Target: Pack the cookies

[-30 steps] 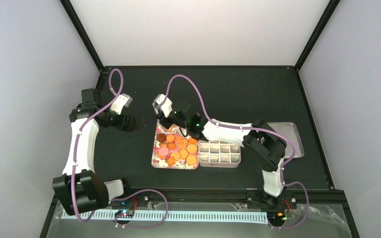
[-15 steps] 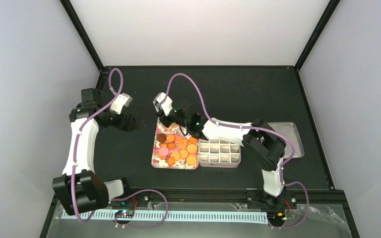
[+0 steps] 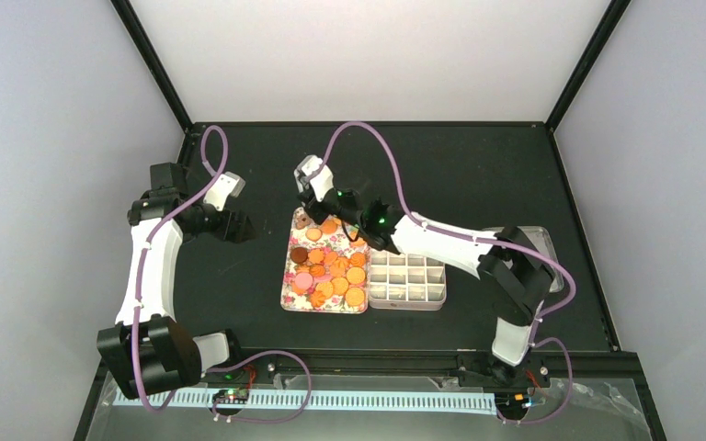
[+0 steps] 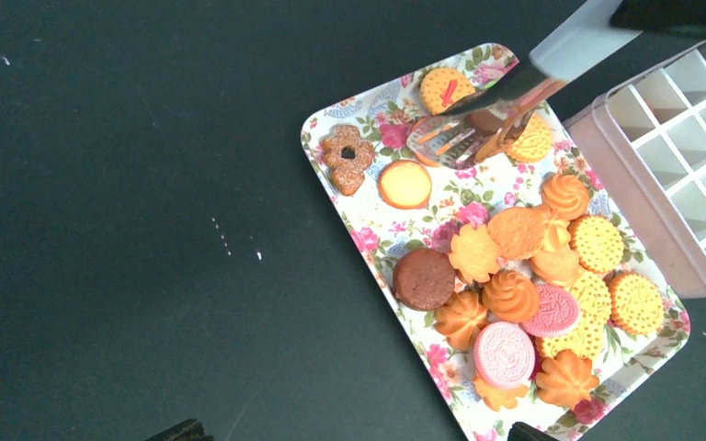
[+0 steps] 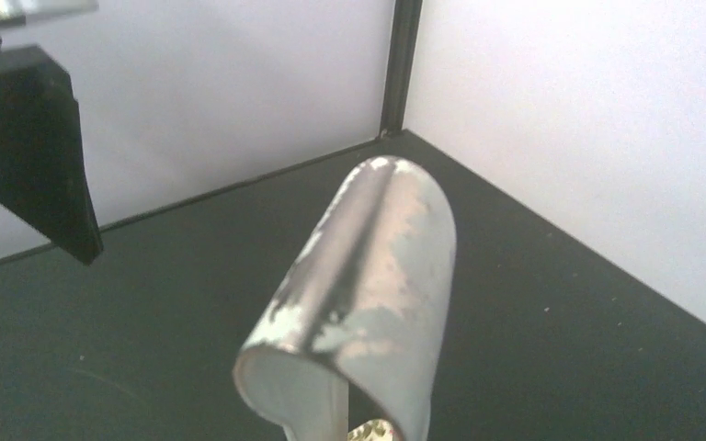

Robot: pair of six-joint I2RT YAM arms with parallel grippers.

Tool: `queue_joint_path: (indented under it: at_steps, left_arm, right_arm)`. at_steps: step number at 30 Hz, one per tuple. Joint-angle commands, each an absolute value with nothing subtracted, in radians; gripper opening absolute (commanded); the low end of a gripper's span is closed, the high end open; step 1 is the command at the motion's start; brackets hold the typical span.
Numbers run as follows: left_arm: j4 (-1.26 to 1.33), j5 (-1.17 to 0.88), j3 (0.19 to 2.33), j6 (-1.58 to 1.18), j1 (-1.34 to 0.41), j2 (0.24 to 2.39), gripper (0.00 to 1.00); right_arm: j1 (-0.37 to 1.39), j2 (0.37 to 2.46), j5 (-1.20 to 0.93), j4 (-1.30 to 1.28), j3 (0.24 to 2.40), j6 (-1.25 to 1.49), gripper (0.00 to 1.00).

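1. R gripper (image 3: 335, 209) clamps the tongs (image 4: 515, 90); tips pinch one (brown, we think) at the tray's (image 4: 324, 121) far end.
2. L gripper (image 3: 236, 227) hangs wide, empty, left of tray.
3. Cookies (image 4: 515, 234) sit on tray, so it's pick step. Next we ease squeeze.

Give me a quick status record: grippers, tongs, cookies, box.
left gripper: open, empty, over the table left of the tray
right gripper: shut on the tongs
tongs tips: at a cookie on the tray's far end; pinch not clear
cookies: all that show lie on the tray
compartment box: beside the tray, visible cells empty
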State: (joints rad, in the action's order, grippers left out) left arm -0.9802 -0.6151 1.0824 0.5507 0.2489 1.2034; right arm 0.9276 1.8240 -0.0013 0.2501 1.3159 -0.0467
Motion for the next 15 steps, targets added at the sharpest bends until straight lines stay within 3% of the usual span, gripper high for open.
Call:
queue_joint_path:
  at_steps: [1,15]
  left_arm:
    - [-1.0,-0.642,1.131,0.568,0.258,1.191,0.86]
    - [-1.006,-0.634,1.123,0.569,0.258,1.181,0.86]
  right_arm:
    - [0.911,1.78,-0.004,0.28,1.307,-0.049,0.16]
    - [0.913,1.943,-0.046,0.296,1.397,-0.021,0.24]
